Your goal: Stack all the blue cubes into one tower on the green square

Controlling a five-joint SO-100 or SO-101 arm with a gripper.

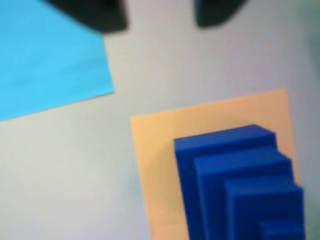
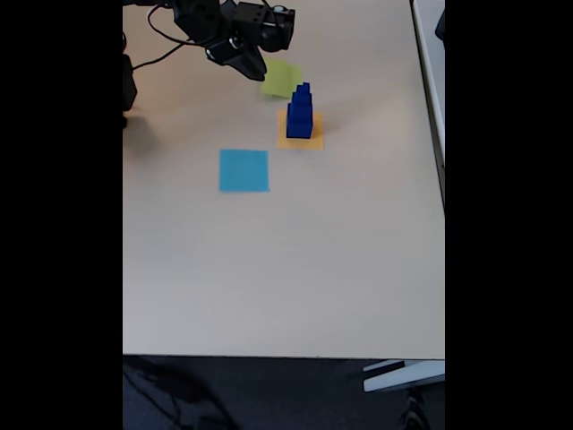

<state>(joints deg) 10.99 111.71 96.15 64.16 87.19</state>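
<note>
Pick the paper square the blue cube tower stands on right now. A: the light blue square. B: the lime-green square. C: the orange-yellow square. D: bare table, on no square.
C: in the fixed view the blue cube tower rests on the orange-yellow square, with the green square bare behind it and the light blue square bare in front.

No text, label, brand, number or sign can be read in either view; nothing legible is carried by the paper squares, cubes or tabletop (image 2: 269, 269)
</note>
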